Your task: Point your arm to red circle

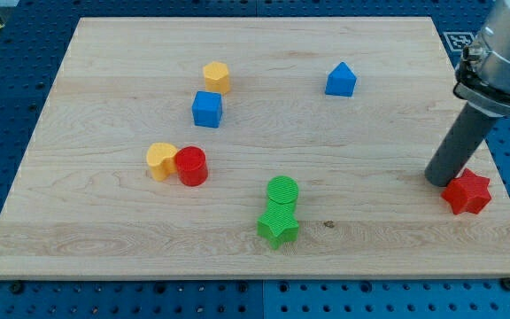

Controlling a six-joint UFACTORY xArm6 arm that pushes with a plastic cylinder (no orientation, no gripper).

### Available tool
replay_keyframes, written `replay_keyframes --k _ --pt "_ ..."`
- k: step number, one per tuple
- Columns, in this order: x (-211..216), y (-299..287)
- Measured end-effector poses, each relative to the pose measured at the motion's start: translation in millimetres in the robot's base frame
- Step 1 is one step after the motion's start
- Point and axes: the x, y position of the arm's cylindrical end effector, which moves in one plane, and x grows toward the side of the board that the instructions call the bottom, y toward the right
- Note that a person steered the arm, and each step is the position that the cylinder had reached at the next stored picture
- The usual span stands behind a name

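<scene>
1. The board (pixel 78 230) is pale wood, lying on a blue pegboard (pixel 7 89).
2. Far on the view's left lies a yellow heart (pixel 159 160), touching the red circle (pixel 190 166) on its right.
3. The red circle is a short, glossy red cylinder standing upright, its round flat face up. Its long axis is vertical, and being round it points no particular way across the board. It sits left of centre, about midway between the view's top and bottom.
4. Above it stands a blue cube (pixel 207 109), and above that, just beside it, a yellow hexagon (pixel 217 76).
5. Near the view's bottom centre, a green circle (pixel 282 190) touches a green star (pixel 278 225) below it.
6. A blue block with a peaked top (pixel 341 80) lies near the view's top, right of centre.
7. At the view's right, the dark rod slants down to the tip (pixel 438 180), which rests just beside the red star (pixel 467 191), on its left, well apart from the red circle.
8. The arm carries no gripper, so there is no opening to report.
</scene>
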Motion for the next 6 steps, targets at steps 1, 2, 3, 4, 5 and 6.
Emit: replay_keyframes --k 1,2,3,4,5,6 --pt "-0.1 -57.3" --pt "-9.4 -134.2" --pt "-37.7 -204.6" --pt "-43.1 -258.1" --pt "-43.1 -276.0" --pt "-40.3 -276.2"
